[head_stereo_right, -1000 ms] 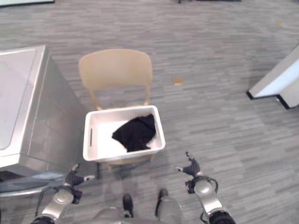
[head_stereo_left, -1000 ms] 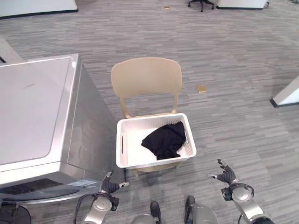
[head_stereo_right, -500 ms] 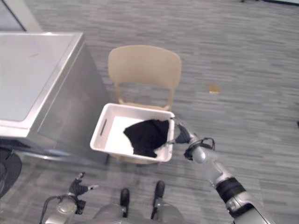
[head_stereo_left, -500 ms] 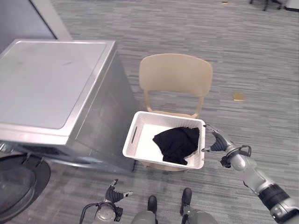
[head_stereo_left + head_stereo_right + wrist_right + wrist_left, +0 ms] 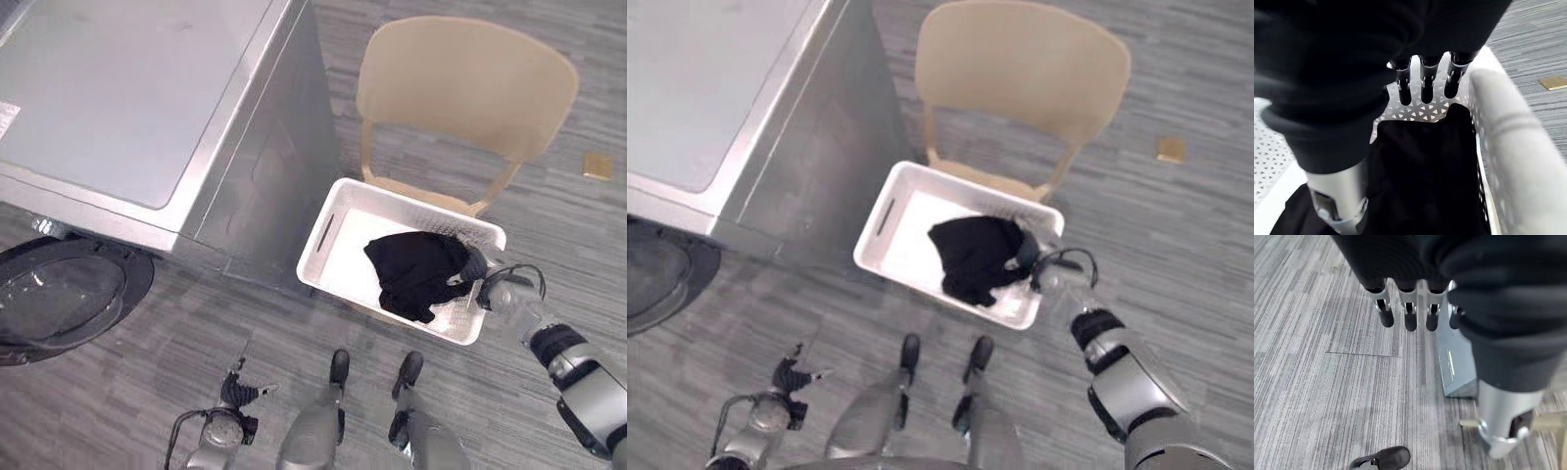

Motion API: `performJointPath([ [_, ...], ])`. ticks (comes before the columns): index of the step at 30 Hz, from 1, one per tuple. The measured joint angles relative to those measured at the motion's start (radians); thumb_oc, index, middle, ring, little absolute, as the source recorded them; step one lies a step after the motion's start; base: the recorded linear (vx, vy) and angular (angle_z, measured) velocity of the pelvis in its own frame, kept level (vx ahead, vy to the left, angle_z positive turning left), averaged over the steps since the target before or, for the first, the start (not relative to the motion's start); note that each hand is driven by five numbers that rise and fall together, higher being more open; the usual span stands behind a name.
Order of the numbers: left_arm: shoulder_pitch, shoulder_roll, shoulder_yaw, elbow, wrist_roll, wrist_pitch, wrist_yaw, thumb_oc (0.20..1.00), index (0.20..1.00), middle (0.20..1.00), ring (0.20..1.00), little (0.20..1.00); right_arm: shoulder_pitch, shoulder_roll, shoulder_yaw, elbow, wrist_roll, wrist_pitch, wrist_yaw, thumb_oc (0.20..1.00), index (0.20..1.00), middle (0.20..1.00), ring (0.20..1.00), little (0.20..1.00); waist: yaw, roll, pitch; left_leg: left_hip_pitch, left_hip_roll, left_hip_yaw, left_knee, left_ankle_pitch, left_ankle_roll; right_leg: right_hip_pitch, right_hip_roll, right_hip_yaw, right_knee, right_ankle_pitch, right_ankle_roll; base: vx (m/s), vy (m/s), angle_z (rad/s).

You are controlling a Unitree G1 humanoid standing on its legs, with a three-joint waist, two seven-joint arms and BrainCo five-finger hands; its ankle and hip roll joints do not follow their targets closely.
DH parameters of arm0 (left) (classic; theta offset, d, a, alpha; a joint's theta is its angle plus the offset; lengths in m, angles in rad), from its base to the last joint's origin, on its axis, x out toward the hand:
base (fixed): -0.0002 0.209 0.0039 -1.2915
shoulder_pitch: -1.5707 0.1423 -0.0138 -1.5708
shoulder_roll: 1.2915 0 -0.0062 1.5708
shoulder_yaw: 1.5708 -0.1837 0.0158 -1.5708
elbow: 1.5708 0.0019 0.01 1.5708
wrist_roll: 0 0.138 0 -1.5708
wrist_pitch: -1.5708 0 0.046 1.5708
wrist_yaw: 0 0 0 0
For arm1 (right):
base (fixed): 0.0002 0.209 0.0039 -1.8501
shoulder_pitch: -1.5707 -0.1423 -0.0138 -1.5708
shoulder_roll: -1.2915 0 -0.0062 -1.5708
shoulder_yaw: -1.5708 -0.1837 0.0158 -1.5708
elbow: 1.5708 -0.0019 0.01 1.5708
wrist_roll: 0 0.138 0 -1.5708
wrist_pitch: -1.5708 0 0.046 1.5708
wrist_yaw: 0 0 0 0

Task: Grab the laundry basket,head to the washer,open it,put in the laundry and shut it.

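Note:
A white laundry basket (image 5: 328, 230) sits on the seat of a beige chair (image 5: 465, 88), with a black garment (image 5: 416, 274) bunched in its right half. My right hand (image 5: 476, 266) reaches over the basket's right rim (image 5: 1498, 127). Its straight fingers (image 5: 1422, 83) hover just above the black garment (image 5: 1425, 161) and hold nothing. My left hand (image 5: 238, 392) hangs low over the floor, well short of the basket, with its fingers (image 5: 1408, 313) straight and empty. The silver washer (image 5: 127, 88) stands left of the chair, with a dark round door (image 5: 59, 299) on its front.
The washer's side wall stands close to the basket's left end, whose handle slot (image 5: 884, 220) faces it. A small gold plate (image 5: 596, 164) lies on the grey carpet to the right of the chair. Open carpet lies to the right.
The camera has leaned forward and down, so the whole scene has shifted. My right hand has gone from outside the basket's right rim to inside it, over the garment. The left hand stays low.

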Motion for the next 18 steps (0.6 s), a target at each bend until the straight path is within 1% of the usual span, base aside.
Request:
performJointPath([
  [2, -0.014, 0.001, -0.001, -0.003, -0.003, -0.012, 0.007, 1.000, 1.000, 1.000, 1.000, 1.000, -0.028, 0.004, 0.010, 0.048, -0.001, 0.007, -0.009, 1.000, 1.000, 1.000, 1.000, 1.000, 0.012, 0.001, 0.002, -0.025, -0.003, -0.003, 0.009, 0.000, 0.000, -0.018, -0.003, -0.003, 0.000, 0.000, 0.000, -0.03, 0.026, 0.10],
  [3, -0.039, 0.005, -0.017, -0.002, -0.037, -0.018, 0.015, 1.000, 1.000, 1.000, 1.000, 1.000, -0.069, 0.010, 0.023, 0.110, -0.004, 0.012, -0.009, 1.000, 1.000, 1.000, 1.000, 1.000, 0.019, 0.004, 0.017, -0.042, -0.006, -0.003, 0.021, 0.000, 0.000, -0.026, -0.007, -0.004, 0.000, 0.000, 0.000, -0.01, 0.009, 0.11],
  [4, -0.051, 0.005, -0.021, -0.002, -0.039, -0.018, 0.017, 1.000, 1.000, 1.000, 1.000, 1.000, -0.079, 0.017, 0.021, 0.142, -0.012, 0.018, -0.011, 1.000, 1.000, 1.000, 1.000, 1.000, 0.026, 0.005, 0.026, -0.047, -0.007, -0.003, 0.027, 0.000, 0.000, -0.026, -0.008, -0.004, 0.000, 0.000, 0.000, -0.02, 0.010, 0.10],
  [6, -0.078, 0.005, -0.029, 0.001, -0.039, -0.019, 0.020, 1.000, 1.000, 1.000, 1.000, 1.000, -0.095, 0.034, 0.035, 0.199, -0.037, 0.026, -0.015, 1.000, 1.000, 1.000, 1.000, 1.000, 0.030, 0.008, 0.029, -0.059, -0.008, -0.006, 0.035, 0.000, 0.000, -0.029, -0.010, -0.006, 0.000, 0.000, 0.000, 0.00, -0.021, 0.14],
  [7, -0.095, 0.006, -0.035, 0.001, -0.039, -0.019, 0.022, 1.000, 1.000, 1.000, 1.000, 1.000, -0.101, 0.042, 0.058, 0.216, -0.038, 0.029, -0.005, 0.460, 0.460, 0.460, 0.460, 0.460, 0.037, 0.008, 0.030, -0.063, -0.008, -0.008, 0.037, 0.000, 0.000, -0.029, -0.010, -0.008, 0.000, 0.000, 0.000, 0.00, -0.030, 0.16],
  [8, -0.107, 0.008, -0.045, 0.001, -0.039, -0.019, 0.022, 1.000, 1.000, 1.000, 1.000, 1.000, -0.105, 0.049, 0.065, 0.234, -0.036, 0.032, 0.000, 0.460, 0.460, 0.460, 0.460, 0.460, 0.040, 0.008, 0.030, -0.066, -0.008, -0.009, 0.040, 0.000, 0.000, -0.029, -0.010, -0.011, 0.000, 0.000, 0.000, 0.02, -0.027, 0.20],
  [9, -0.124, 0.010, -0.051, 0.000, -0.039, -0.019, 0.022, 1.000, 1.000, 1.000, 1.000, 1.000, -0.102, 0.066, 0.039, 0.236, -0.025, 0.044, 0.004, 0.200, 0.200, 0.200, 0.200, 0.200, 0.038, 0.008, 0.031, -0.074, -0.008, -0.014, 0.047, 0.000, 0.000, -0.030, -0.010, -0.014, 0.000, 0.000, 0.000, 0.03, -0.016, 0.19],
  [10, -0.129, 0.009, -0.052, -0.001, -0.039, -0.019, 0.023, 1.000, 1.000, 1.000, 1.000, 1.000, -0.098, 0.072, 0.037, 0.229, -0.012, 0.045, 0.005, 0.200, 0.200, 0.200, 0.200, 0.200, 0.036, 0.008, 0.031, -0.075, -0.008, -0.017, 0.046, 0.000, 0.000, -0.029, -0.010, -0.014, 0.000, 0.000, 0.000, 0.03, -0.016, 0.17],
  [12, -0.131, 0.009, -0.056, -0.004, -0.039, -0.019, 0.023, 1.000, 1.000, 1.000, 1.000, 1.000, -0.068, 0.075, -0.017, 0.169, 0.055, 0.044, 0.007, 0.200, 0.200, 0.200, 0.200, 0.200, 0.036, 0.007, 0.032, -0.074, -0.008, -0.021, 0.046, 0.000, 0.000, -0.027, -0.010, -0.013, 0.000, 0.000, 0.000, 0.03, -0.013, 0.04],
  [13, -0.131, 0.009, -0.059, -0.004, -0.039, -0.018, 0.021, 1.000, 1.000, 1.000, 1.000, 1.000, -0.054, 0.080, -0.028, 0.126, 0.105, 0.043, 0.013, 0.200, 0.200, 0.200, 0.200, 0.200, 0.033, 0.006, 0.032, -0.071, -0.009, -0.020, 0.046, 0.000, 0.000, -0.024, -0.011, -0.010, 0.000, 0.000, 0.000, 0.05, -0.025, -0.02],
  [14, -0.130, 0.010, -0.056, -0.003, -0.039, -0.015, 0.021, 1.000, 1.000, 1.000, 1.000, 1.000, -0.028, 0.076, -0.034, 0.043, 0.145, 0.044, 0.021, 0.200, 0.200, 0.200, 0.200, 0.200, 0.029, 0.006, 0.032, -0.065, -0.009, -0.018, 0.046, 0.000, 0.000, -0.019, -0.011, -0.008, 0.000, 0.000, 0.000, 0.04, -0.021, -0.04],
  [16, -0.128, 0.009, -0.056, -0.004, -0.039, -0.015, 0.019, 1.000, 1.000, 1.000, 1.000, 1.000, 0.010, 0.082, -0.059, -0.053, 0.190, 0.041, 0.025, 0.200, 0.200, 0.200, 0.200, 0.200, 0.028, 0.005, 0.032, -0.040, -0.008, -0.013, 0.045, 0.000, 0.000, 0.004, -0.010, -0.005, 0.000, 0.000, 0.000, 0.03, -0.004, -0.07],
  [18, -0.124, 0.009, -0.054, -0.015, -0.039, -0.014, 0.018, 1.000, 1.000, 1.000, 1.000, 1.000, 0.041, 0.096, -0.088, -0.103, 0.232, 0.027, 0.026, 0.200, 0.200, 0.200, 0.200, 0.200, 0.023, 0.002, 0.033, -0.007, -0.007, -0.005, 0.040, 0.000, 0.000, 0.033, -0.010, 0.003, 0.000, 0.000, 0.000, 0.07, -0.003, -0.09],
])
